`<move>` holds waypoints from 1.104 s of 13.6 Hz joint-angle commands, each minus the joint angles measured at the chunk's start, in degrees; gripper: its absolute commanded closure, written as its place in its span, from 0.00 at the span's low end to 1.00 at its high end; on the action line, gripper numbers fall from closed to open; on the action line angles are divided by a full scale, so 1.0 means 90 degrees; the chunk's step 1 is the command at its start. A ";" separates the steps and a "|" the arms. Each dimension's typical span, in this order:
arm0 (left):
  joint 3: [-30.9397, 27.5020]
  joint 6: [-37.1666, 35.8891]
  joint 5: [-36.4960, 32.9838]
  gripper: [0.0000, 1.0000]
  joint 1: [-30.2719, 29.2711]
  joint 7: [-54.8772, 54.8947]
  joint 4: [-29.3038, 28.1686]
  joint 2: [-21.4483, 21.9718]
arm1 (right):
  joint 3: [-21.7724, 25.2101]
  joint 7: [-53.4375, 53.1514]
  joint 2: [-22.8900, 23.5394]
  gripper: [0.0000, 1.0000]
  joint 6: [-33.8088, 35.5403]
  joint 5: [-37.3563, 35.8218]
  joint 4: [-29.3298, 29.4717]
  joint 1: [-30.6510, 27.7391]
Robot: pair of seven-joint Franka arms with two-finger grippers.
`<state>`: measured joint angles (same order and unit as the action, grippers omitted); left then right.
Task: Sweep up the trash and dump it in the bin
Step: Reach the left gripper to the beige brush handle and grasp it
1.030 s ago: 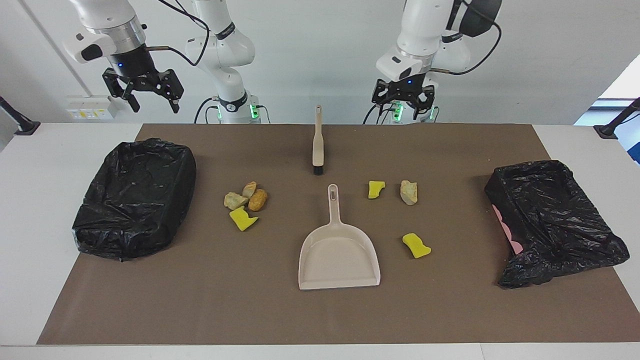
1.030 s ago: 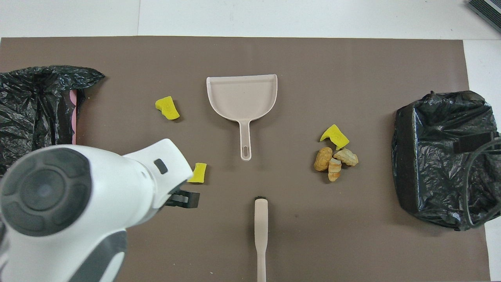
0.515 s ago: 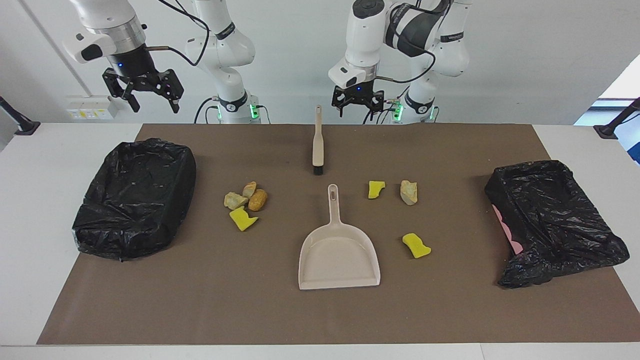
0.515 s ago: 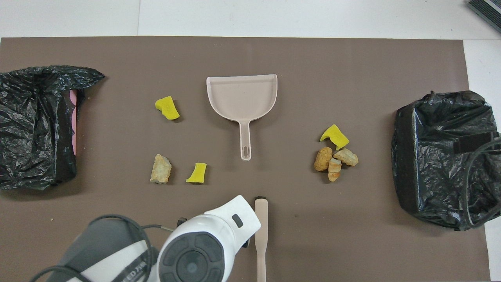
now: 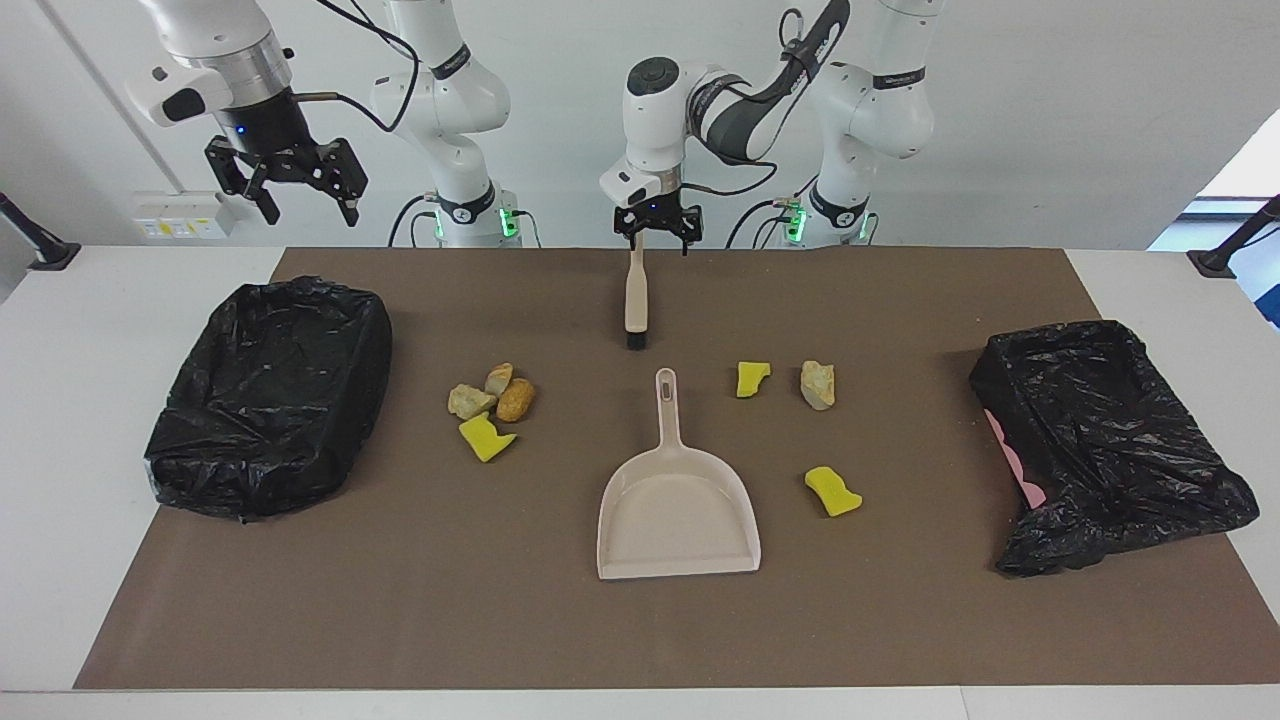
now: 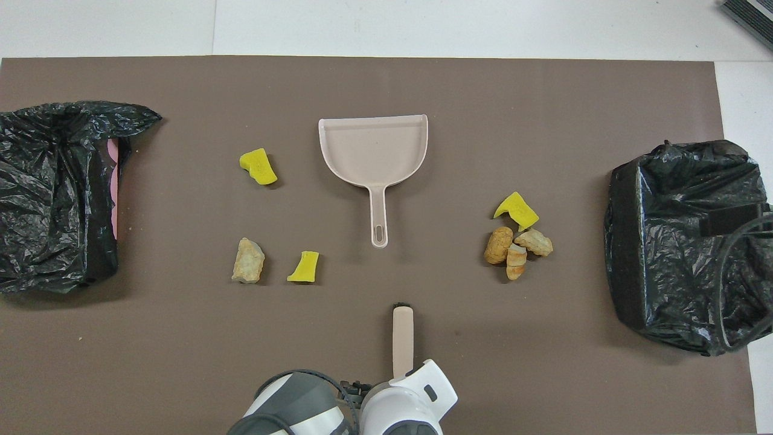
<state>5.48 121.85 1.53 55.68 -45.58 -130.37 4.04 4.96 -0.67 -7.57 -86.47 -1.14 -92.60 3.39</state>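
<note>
I am hovering my left gripper (image 5: 657,238), wide open, over the brush (image 5: 635,290) handle at top centre, with all the trash (image 5: 491,404) lying unswept, while my right gripper (image 5: 297,188) is waiting open upper left.

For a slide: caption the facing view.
Open left gripper over the brush handle; right gripper waits; trash unswept.
</note>
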 commanded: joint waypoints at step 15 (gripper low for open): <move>-0.0101 0.0592 0.0444 0.58 0.0679 -0.0804 -0.0388 -0.0204 | -0.0034 0.0182 -0.0136 0.00 0.0116 -0.0030 -0.0122 -0.0064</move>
<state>5.46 126.84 4.56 60.56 -51.85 -132.87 1.62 4.97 -0.67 -7.57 -86.47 -1.14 -92.69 3.39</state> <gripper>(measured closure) 0.396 0.000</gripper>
